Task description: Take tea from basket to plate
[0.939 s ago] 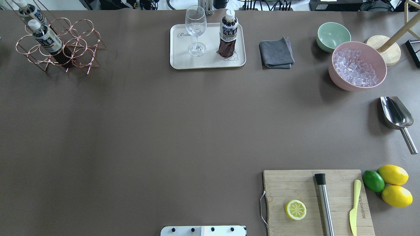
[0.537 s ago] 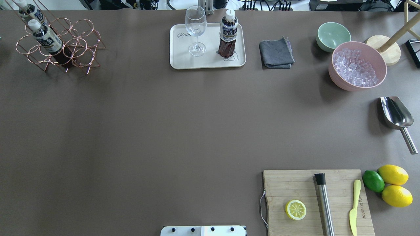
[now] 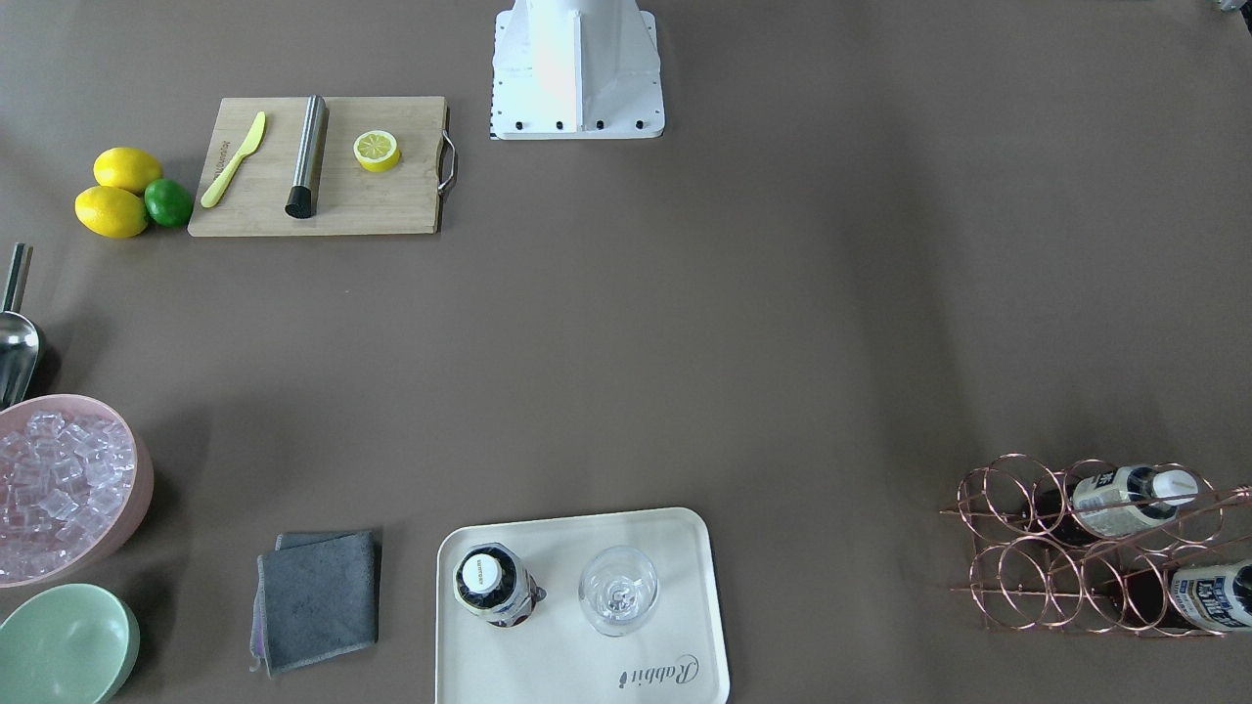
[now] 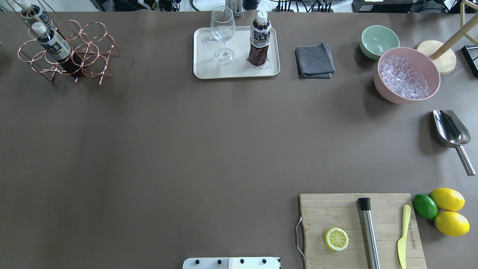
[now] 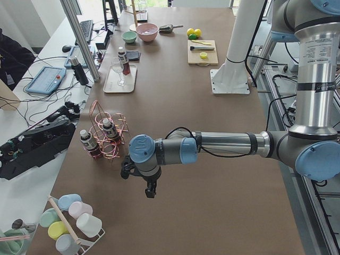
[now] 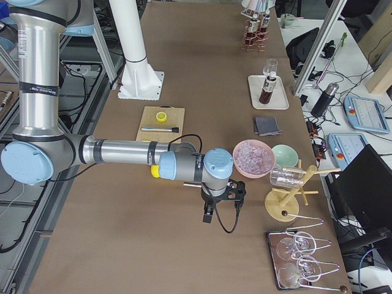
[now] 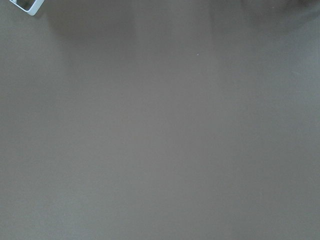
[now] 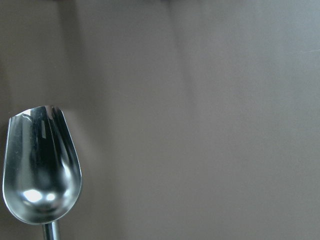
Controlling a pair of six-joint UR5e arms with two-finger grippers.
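Observation:
One tea (image 4: 260,39) stands upright on the cream plate (image 4: 239,71) at the table's far edge, beside a stemmed glass (image 4: 223,35). Two more tea bottles (image 4: 52,45) sit in the copper wire basket (image 4: 95,50) at the far left corner. My left gripper (image 5: 150,189) shows only in the exterior left view, low over bare table just on the near side of the basket (image 5: 114,135); I cannot tell whether it is open or shut. My right gripper (image 6: 209,214) shows only in the exterior right view, near the pink ice bowl (image 6: 252,158); its state cannot be told either.
A grey cloth (image 4: 314,61), a green bowl (image 4: 379,40) and the pink bowl of ice (image 4: 406,74) stand right of the plate. A metal scoop (image 4: 452,130) lies at the right edge. A cutting board (image 4: 358,228) with half a lemon, muddler and knife lies front right.

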